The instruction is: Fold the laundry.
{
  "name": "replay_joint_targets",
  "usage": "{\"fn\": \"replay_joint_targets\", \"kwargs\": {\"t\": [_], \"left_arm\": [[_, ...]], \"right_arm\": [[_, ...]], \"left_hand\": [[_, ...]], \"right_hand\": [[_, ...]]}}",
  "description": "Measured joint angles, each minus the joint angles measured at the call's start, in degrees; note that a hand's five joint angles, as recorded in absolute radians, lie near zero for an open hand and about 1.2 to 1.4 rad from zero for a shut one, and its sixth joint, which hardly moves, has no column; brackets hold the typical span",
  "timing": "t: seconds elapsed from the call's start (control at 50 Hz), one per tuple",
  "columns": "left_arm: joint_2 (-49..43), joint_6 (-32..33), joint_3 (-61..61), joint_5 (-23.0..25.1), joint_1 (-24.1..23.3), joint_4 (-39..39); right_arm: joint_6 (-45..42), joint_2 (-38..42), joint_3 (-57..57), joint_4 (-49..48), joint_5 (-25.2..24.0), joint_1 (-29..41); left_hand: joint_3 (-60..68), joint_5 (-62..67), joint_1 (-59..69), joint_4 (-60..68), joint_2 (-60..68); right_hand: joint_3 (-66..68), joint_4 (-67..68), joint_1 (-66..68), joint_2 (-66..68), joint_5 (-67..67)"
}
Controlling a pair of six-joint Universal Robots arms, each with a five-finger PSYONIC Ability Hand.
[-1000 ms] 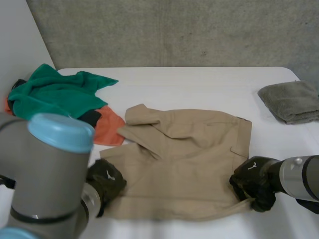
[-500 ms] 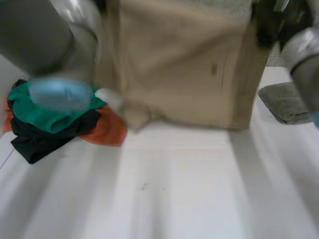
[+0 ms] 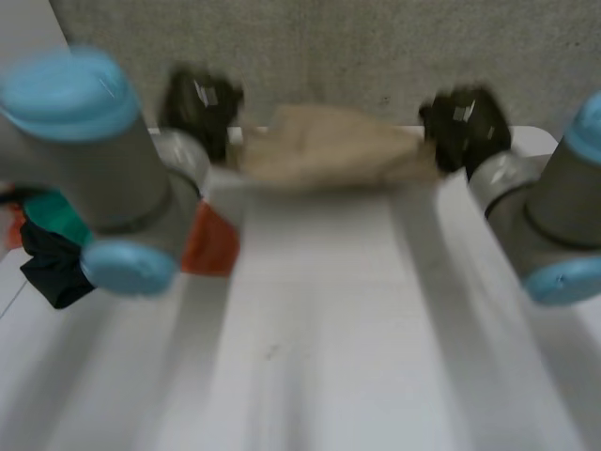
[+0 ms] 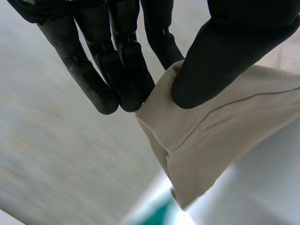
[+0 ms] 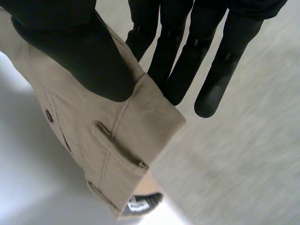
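Currently left hand [image 3: 200, 105] and right hand [image 3: 465, 127] pinch opposite ends of khaki shorts [image 3: 324, 150]; shallow edge pinches may slip, dropping them crooked.

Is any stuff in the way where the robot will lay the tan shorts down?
Nothing visible. The left hand and the right hand each pinch one end of the tan shorts, above the far side of the table. In front of them it is bare; the pile of clothes sits off by the left arm.
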Motion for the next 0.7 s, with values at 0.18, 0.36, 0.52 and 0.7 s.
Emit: {"fn": "replay_joint_targets", "kwargs": {"t": [0.18,0.36,0.52,0.7], "left_arm": [[-4.1,0.4,-14.5,-1.9,-3.8,0.9],[12.6,3.7,-29.4,-8.5,-13.4,-16.7],[14.3,4.2,-26.9,-6.5,-16.2,-29.8],[-2.1,9.1,0.3,-6.6,-10.8,-17.8]], "right_arm": [[-5.9,3.4,10.8,4.8,-1.3,-1.2],[-24.2,-12.0,18.0,39.5,-2.3,-4.9],[-31.1,-14.6,17.6,54.2,-5.8,-8.1],[-18.5,-2.6,6.3,32.3,-2.2,-7.7]], "left_hand": [[0.0,0.0,0.0,0.0,0.0],[0.0,0.0,0.0,0.0,0.0],[0.0,0.0,0.0,0.0,0.0],[0.0,0.0,0.0,0.0,0.0]], "right_hand": [[0.0,0.0,0.0,0.5,0.0],[0.2,0.0,0.0,0.5,0.0],[0.2,0.0,0.0,0.5,0.0],[0.2,0.0,0.0,0.5,0.0]]}}
